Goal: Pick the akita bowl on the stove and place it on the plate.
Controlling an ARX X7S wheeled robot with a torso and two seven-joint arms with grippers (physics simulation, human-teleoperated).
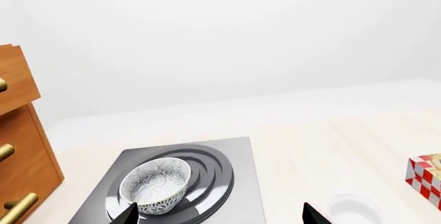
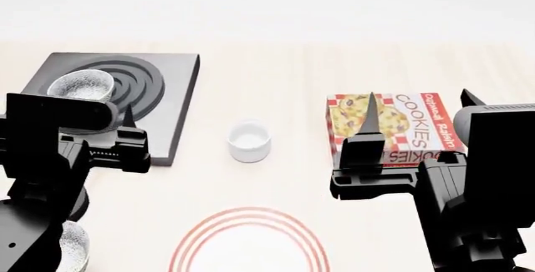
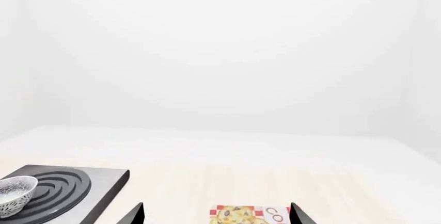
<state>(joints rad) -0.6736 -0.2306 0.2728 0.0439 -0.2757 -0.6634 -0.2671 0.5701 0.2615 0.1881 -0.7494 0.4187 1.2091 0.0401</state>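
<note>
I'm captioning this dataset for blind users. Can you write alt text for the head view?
A speckled akita bowl sits on a dark stove at far left; a red-ringed plate lies near centre. Two black open grippers hover by the bowl and a cookie box, with a white cup between them.

The akita bowl [image 1: 156,185] looks like glazed ceramic, glossy, finely speckled grey and white. Beneath it, just ahead of the left gripper [image 1: 217,214], the stove [image 1: 238,182] has a smooth, satin metallic grey slab with darker glossy rings. The table [image 2: 276,84] is pale, matt wood grain. The cabinet [image 1: 20,146] beside the stove is warm polished wood with brassy handles. The cookie box [image 2: 410,125] near the right gripper [image 2: 414,118] is printed cardboard.
</note>
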